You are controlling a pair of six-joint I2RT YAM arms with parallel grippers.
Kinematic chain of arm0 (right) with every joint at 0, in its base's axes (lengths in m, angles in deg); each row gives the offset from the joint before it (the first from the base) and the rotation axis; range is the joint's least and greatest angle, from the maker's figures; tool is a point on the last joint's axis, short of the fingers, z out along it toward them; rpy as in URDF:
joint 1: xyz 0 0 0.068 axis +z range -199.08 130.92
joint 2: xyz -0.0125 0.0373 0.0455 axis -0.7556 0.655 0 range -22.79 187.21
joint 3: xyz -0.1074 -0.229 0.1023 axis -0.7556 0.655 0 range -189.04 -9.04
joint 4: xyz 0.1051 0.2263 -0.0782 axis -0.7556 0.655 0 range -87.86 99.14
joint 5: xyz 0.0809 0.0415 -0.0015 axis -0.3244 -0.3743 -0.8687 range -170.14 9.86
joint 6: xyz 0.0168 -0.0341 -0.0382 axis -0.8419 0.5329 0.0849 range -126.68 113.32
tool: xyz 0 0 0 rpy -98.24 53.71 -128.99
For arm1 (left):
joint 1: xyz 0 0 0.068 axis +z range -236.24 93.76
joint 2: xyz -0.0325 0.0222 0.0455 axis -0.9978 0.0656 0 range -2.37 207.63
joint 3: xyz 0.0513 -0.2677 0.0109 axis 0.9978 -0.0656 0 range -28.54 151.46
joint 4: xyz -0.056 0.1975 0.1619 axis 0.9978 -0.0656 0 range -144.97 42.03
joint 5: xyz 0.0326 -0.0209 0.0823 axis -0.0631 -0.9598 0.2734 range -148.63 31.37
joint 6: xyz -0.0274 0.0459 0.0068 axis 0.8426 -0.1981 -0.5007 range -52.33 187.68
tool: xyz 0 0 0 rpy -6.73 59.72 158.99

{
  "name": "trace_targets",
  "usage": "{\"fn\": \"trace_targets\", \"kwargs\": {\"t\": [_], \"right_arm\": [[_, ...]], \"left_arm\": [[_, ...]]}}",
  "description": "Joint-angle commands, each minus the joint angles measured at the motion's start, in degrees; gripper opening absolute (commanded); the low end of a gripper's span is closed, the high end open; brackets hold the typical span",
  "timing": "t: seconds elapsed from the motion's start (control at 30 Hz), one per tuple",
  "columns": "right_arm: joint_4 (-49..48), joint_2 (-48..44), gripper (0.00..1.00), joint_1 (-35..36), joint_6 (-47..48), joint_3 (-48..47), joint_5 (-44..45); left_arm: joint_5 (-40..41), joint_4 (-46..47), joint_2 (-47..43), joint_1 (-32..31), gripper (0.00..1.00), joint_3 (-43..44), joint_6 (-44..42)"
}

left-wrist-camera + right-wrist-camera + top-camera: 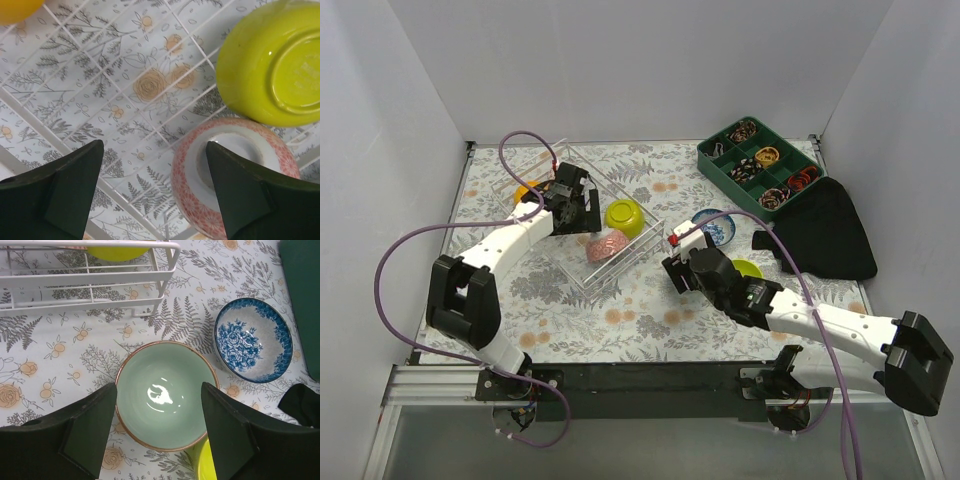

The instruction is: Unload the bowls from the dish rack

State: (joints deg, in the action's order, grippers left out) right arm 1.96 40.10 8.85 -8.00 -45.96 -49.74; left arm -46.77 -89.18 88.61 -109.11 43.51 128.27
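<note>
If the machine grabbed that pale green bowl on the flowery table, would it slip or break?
The pale mint round ceramic bowl shows a bright glare inside, so its glaze is probably slick to pinch. It looks rigid, and would likely chip if dropped. Sitting upright, it should slide, not roll, when pushed.

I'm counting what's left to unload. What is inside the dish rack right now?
Inside the dish rack: an orange bowl, a yellow-green bowl and a pink-red bowl, the last two upside down. The left gripper hangs over the middle, hiding that part from above.
</note>
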Motion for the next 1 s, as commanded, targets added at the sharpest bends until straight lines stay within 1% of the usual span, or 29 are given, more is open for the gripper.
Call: {"fn": "trace_targets", "kwargs": {"t": [0.0, 0.07, 0.1, 0.27, 0.53, 0.67, 0.7, 0.73, 0.8, 0.83, 0.9, 0.97], "right_arm": [[-0.3, -1.9, 0.76, 0.3, -1.1, 0.8, 2.1], [-0.1, -2.1, 0.76, 0.3, -1.1, 1.0, 2.1], [0.0, -2.2, 0.76, 0.3, -1.3, 1.1, 2.1], [0.1, -2.1, 0.76, 0.3, -1.3, 1.2, 2.4], [0.1, -0.5, 0.76, 0.3, -0.8, 0.3, 1.5], [0.1, -0.5, 0.75, 0.3, 0.1, -0.2, 1.5], [0.1, -0.6, 0.76, 0.3, 0.1, -0.2, 1.5], [0.2, -0.6, 0.76, 0.3, 0.3, -0.2, 1.4], [0.1, -0.6, 0.76, 0.3, 0.4, -0.1, 1.1], [0.1, -0.7, 0.75, 0.3, 0.3, -0.1, 0.9], [0.1, -0.8, 0.75, 0.3, 0.1, 0.1, 0.2], [0.1, -1.1, 0.75, 0.3, 0.0, 0.4, -0.1]], "left_arm": [[6.7, -0.4, 0.3, 0.5, 0.83, 1.4, -1.5], [5.6, -0.3, 0.2, 0.5, 0.83, 1.8, -1.5], [3.7, -0.1, 0.1, 0.5, 0.84, 1.9, -1.4], [0.8, 1.6, -2.6, -1.1, 0.84, -0.5, -0.8], [-3.9, 1.8, -5.7, -2.4, 0.86, -3.2, 2.6], [-5.2, -0.1, -7.2, -2.3, 0.93, -2.4, 6.0], [-5.8, -0.9, -7.4, -2.3, 0.98, -2.2, 6.8], [-6.3, -1.1, -7.6, -2.1, 0.98, -2.3, 7.7], [-10.1, -0.8, -7.8, -1.6, 0.98, -3.8, 10.1], [-11.8, -0.3, -8.1, -0.2, 0.98, -4.6, 11.2], [-17.4, 1.9, -8.7, 1.3, 0.98, -6.5, 13.6], [-19.6, 3.2, -8.6, 2.4, 0.98, -7.9, 14.5]]}}
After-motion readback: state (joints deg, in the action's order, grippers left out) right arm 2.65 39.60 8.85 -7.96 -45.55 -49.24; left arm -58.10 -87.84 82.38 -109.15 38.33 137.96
